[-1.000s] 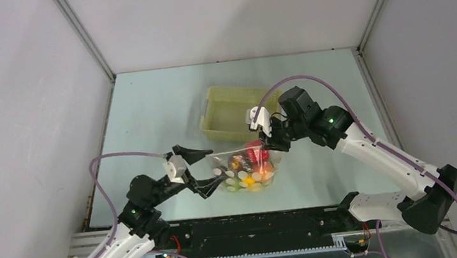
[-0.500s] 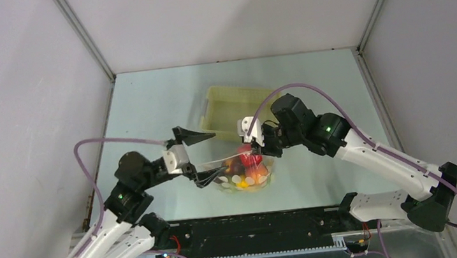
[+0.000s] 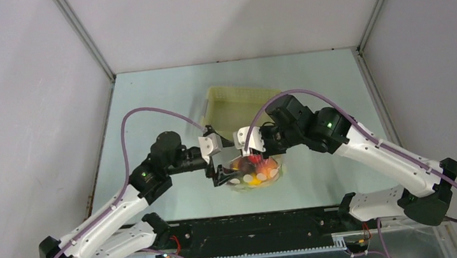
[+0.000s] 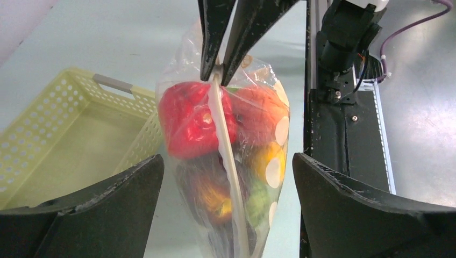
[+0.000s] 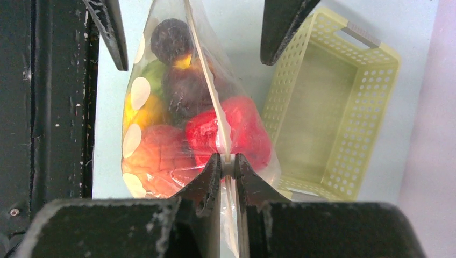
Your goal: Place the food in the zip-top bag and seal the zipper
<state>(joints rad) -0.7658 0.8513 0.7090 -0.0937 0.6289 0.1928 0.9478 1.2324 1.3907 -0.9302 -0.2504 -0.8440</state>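
With the right gripper (image 5: 227,161) clamped on the zipper (image 5: 207,91) and the bag (image 4: 263,102) of food (image 4: 188,121) sitting between the wide-apart fingers of the left gripper (image 4: 227,161), the left should, I judge, centre the strip, close squarely on it, and slide away from the right tips.

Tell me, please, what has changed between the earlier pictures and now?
The left tool swung right, toward the zip-top bag, and now straddles it with open jaws, not gripping. The right tool shifted slightly left, carrying the bag. Unchanged: the right tool's pinch on the zipper, the food inside, the basket.
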